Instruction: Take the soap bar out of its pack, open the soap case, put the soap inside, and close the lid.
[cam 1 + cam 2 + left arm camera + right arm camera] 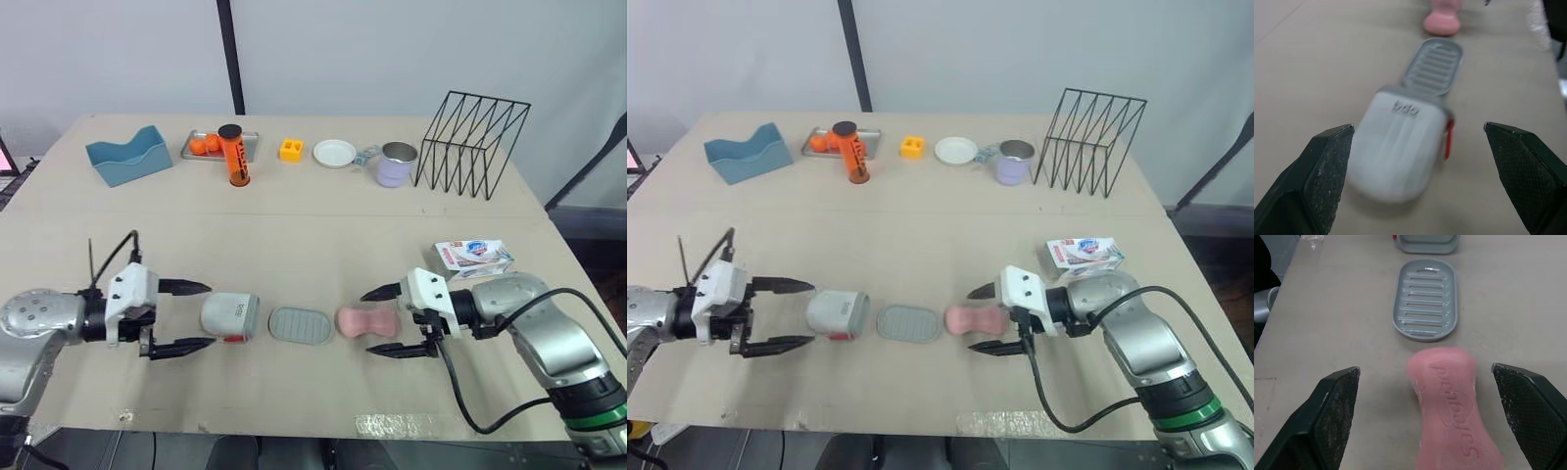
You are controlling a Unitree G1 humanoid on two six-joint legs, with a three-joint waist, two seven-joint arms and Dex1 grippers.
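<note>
A pink soap bar [367, 322] lies bare on the table near the front edge. My right gripper [395, 321] is open, its fingers on either side of the bar's right end without touching it. To the left of the soap lies the grey slotted soap tray [302, 325], flat and empty. Beside that stands the white soap case shell [230, 317] with a red latch. My left gripper [186, 316] is open just left of the shell, fingers apart above and below it. The emptied soap pack [474, 257] lies behind my right arm.
Along the back of the table stand a blue holder [128, 156], a metal tray [196, 156] with orange items, an orange bottle [234, 155], a yellow block [291, 150], a white dish [334, 153], a lilac mug [396, 164] and a black wire rack [473, 144].
</note>
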